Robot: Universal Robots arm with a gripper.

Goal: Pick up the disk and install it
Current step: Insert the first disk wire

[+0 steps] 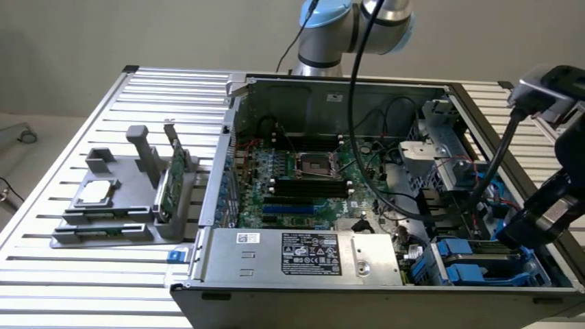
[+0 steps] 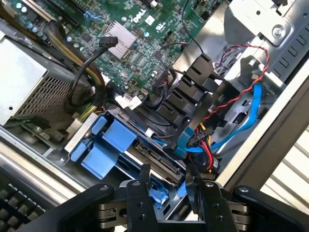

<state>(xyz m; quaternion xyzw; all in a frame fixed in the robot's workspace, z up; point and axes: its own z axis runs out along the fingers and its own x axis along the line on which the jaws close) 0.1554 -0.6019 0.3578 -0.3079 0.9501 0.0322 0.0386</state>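
One disk (image 2: pixel 126 145), blue-framed, sits low inside open computer case (image 1: pixel 302 103); gripper (image 2: pixel 169 179), jaws apart, just above it.

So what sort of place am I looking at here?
Most likely a robotics lab or test bench: an open desktop computer case lies on a slatted aluminium table, a robot arm rises beyond it, and a grey fixture beside it holds loose parts.

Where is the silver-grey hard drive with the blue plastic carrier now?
The disk lies in the corner bay of the open computer case, on the exterior view's right, beside the grey power supply and near the gripper.
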